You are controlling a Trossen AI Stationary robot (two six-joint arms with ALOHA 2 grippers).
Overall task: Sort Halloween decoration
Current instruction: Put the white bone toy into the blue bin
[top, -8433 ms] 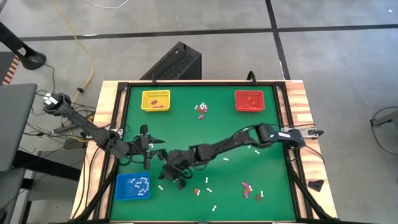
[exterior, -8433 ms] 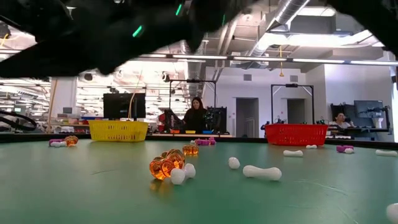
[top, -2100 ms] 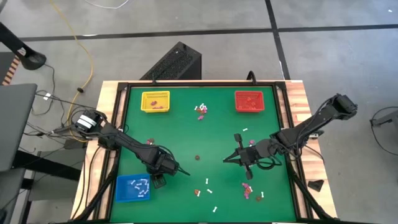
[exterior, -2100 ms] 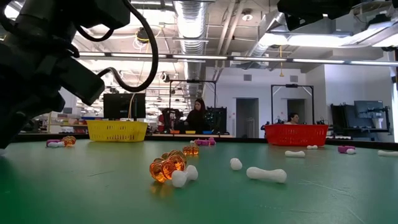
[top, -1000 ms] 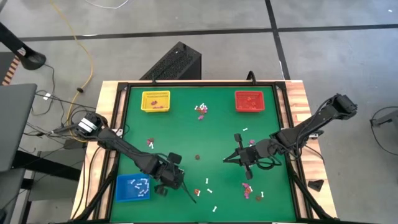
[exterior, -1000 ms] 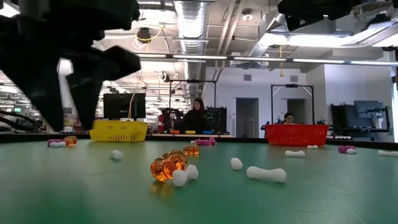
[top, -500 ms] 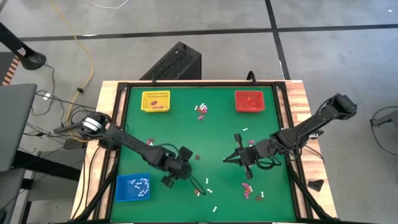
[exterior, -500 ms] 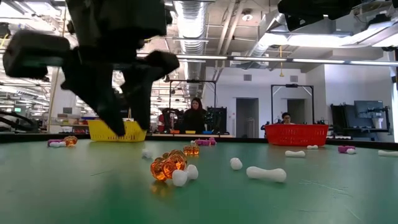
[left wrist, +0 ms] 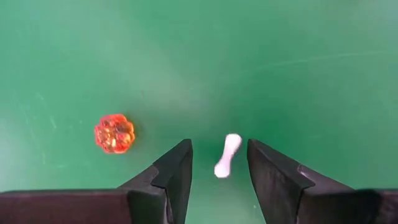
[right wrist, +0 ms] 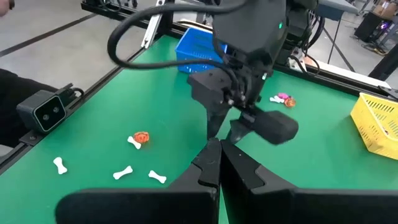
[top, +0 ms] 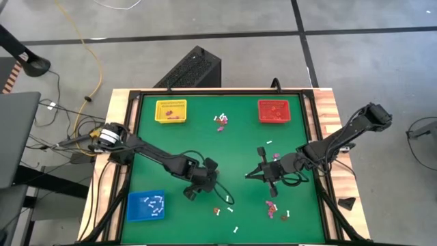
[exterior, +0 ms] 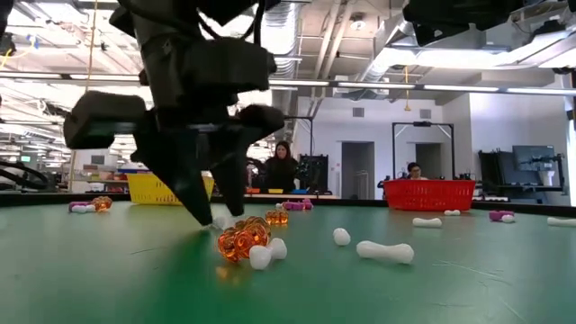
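Observation:
My left gripper (top: 208, 184) (left wrist: 219, 143) stands open near the mat's middle, fingers slanting down almost to the green mat (top: 205, 143). A small white bone trinket (left wrist: 227, 155) (exterior: 221, 221) lies between the two fingers with a gap on each side. An orange pumpkin trinket (left wrist: 114, 133) lies on the mat beside them. My right gripper (top: 248, 176) (right wrist: 219, 152) hangs shut above the mat's right half with nothing in it. More Halloween decoration pieces lie scattered on the mat.
A yellow tray (top: 171, 110) stands far left, a red tray (top: 275, 110) far right, a blue tray (top: 146, 205) with white bones near left. Trinket clusters lie at the far middle (top: 220, 121), near right (top: 272, 206) and near middle (top: 217, 210). People are in the room beyond.
My left gripper has gone from beside the blue tray toward the table's right edge. It has sunk until its fingertips are near the mat, and has rolled about its own line. A white piece under it shows farther right than before.

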